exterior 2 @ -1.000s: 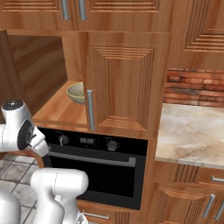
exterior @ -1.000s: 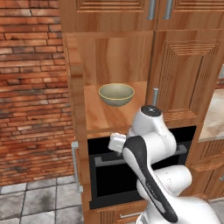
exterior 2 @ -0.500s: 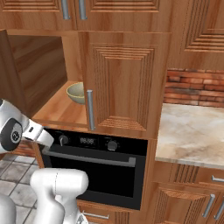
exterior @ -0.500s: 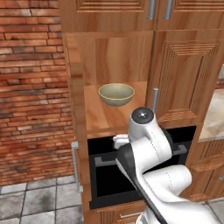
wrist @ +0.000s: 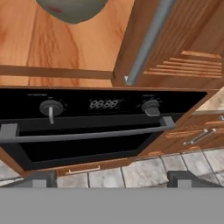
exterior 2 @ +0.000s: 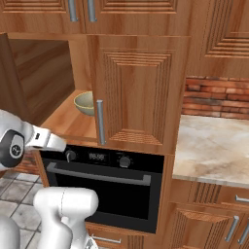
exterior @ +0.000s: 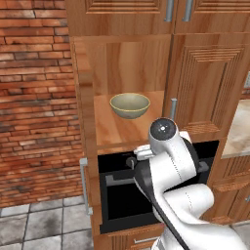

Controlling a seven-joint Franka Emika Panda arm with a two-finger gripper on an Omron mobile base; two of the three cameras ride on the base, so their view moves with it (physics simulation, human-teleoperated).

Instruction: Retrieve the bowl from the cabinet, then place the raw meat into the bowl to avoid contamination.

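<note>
Arm bent forward, gripper spread wide and holding nothing.
The white arm rose from the base, folded at a dark-capped elbow joint, and its wrist reached out low and level. In the hand view the gripper stood with its two dark fingertips far apart at the bottom edge, nothing between them.

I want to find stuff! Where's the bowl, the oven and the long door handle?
bowl (exterior: 129, 105), left base view, its outer side.
oven (exterior 2: 108, 190), right base view, its glass door.
door handle (exterior 2: 101, 122), right base view, mid-bar.
</note>
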